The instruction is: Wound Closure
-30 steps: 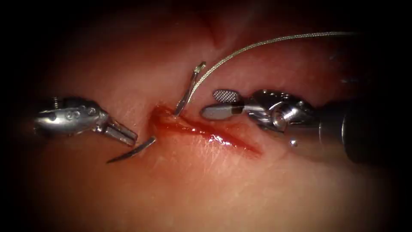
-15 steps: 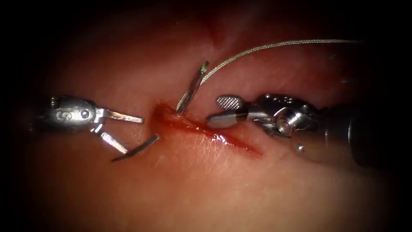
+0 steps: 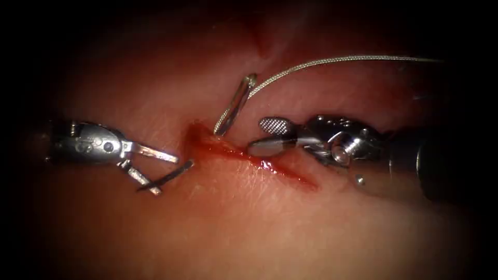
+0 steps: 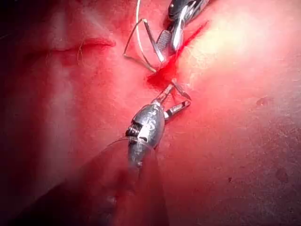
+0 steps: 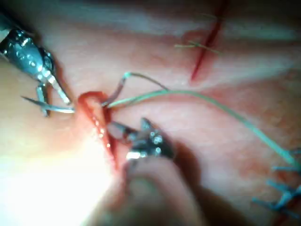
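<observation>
Needle (image 3: pixel 165 178) through tissue (image 3: pixel 249 218), tip out at 9 o'clock of cut (image 3: pixel 249 155); stiff, slippery, so grip mid-shaft. Left tool (image 3: pixel 150 171) open astride tip, right tool (image 3: pixel 267 136) open, both empty.

1. A surgical training bench in a robotics lab: the close, lamp-lit field is a slab of pale tissue (image 3: pixel 249 218) with a short cut (image 3: pixel 259 161).
2. Two thin wristed metal tools, the left tool (image 3: pixel 150 168) and the right tool (image 3: pixel 270 136), flank it.
3. A curved needle (image 3: pixel 234 103) trails braided thread (image 3: pixel 337 61).
</observation>
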{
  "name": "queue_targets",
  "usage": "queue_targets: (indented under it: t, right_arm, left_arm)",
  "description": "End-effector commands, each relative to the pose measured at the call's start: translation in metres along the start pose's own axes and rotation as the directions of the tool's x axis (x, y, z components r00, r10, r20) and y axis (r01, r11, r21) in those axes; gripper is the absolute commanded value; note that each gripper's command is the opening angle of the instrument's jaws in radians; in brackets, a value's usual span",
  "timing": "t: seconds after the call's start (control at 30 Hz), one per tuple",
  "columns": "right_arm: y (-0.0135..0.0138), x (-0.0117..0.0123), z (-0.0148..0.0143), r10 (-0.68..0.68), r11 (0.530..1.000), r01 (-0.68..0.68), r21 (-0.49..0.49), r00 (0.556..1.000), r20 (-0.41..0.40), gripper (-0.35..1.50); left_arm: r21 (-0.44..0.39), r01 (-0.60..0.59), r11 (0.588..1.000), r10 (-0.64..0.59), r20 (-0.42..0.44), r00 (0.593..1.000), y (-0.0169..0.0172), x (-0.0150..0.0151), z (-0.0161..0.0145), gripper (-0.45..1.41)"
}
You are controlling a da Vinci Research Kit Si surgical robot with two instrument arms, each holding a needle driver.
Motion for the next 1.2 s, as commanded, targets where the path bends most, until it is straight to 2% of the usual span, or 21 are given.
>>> queue_targets:
  t: [0.03,0.33,0.37,0.4,0.43,0.5,0.57,0.63,0.67,0.8,0.93,1.03,1.2]
  right_arm:
    - [0.0001,-0.0003,0.0011,-0.003,1.000,0.003,0.004,1.000,0.000,1.30]
    - [0.0000,-0.0010,0.0019,-0.012,1.000,0.012,0.014,1.000,0.002,1.30]
    - [0.0000,-0.0010,0.0019,-0.012,1.000,0.012,0.014,1.000,0.003,1.30]
    - [0.0000,-0.0010,0.0019,-0.012,1.000,0.012,0.014,1.000,0.003,1.30]
    - [0.0000,-0.0010,0.0019,-0.012,1.000,0.012,0.014,1.000,0.003,1.30]
    - [0.0000,-0.0010,0.0019,-0.013,1.000,0.013,0.015,1.000,0.003,1.30]
    - [-0.0001,-0.0010,0.0019,-0.013,1.000,0.013,0.015,1.000,0.003,1.30]
    - [-0.0001,-0.0010,0.0019,-0.013,1.000,0.013,0.015,1.000,0.003,1.30]
    - [-0.0001,-0.0010,0.0019,-0.013,1.000,0.013,0.016,1.000,0.003,1.30]
    - [-0.0001,-0.0010,0.0019,-0.013,1.000,0.013,0.016,1.000,0.003,1.30]
    - [-0.0001,-0.0010,0.0019,-0.013,1.000,0.013,0.017,1.000,0.003,1.30]
    - [-0.0001,-0.0010,0.0019,-0.014,1.000,0.014,0.017,1.000,0.004,1.30]
    - [-0.0001,-0.0010,0.0019,-0.014,1.000,0.014,0.017,1.000,0.004,1.30]
  left_arm:
    - [0.005,0.001,1.000,-0.001,-0.005,1.000,-0.0005,-0.0005,0.0005,0.39]
    - [0.016,-0.010,1.000,0.011,-0.048,0.999,-0.0010,-0.0002,0.0012,0.29]
    - [0.015,-0.010,1.000,0.011,-0.048,0.999,-0.0010,-0.0002,0.0012,0.24]
    - [0.014,-0.011,1.000,0.012,-0.049,0.999,-0.0010,-0.0002,0.0012,0.04]
    - [0.014,-0.011,1.000,0.012,-0.049,0.999,-0.0010,-0.0002,0.0012,0.04]
    - [0.002,-0.001,1.000,0.001,-0.053,0.999,-0.0009,-0.0002,0.0012,-0.17]
    - [-0.003,0.004,1.000,-0.004,-0.054,0.999,-0.0007,-0.0001,0.0013,-0.28]
    - [-0.006,0.003,1.000,-0.003,-0.056,0.998,-0.0007,0.0001,0.0014,-0.28]
    - [-0.005,0.004,1.000,-0.004,-0.063,0.998,-0.0008,0.0003,0.0015,-0.12]
    - [-0.020,0.004,1.000,-0.005,-0.077,0.997,-0.0011,0.0008,0.0016,0.15]
    - [-0.034,0.000,0.999,-0.002,-0.083,0.997,-0.0010,0.0010,0.0021,0.14]
    - [-0.050,0.005,0.999,-0.009,-0.088,0.996,-0.0008,0.0012,0.0023,-0.42]
    - [-0.076,0.124,0.989,-0.130,-0.080,0.988,-0.0005,0.0018,0.0022,-0.45]
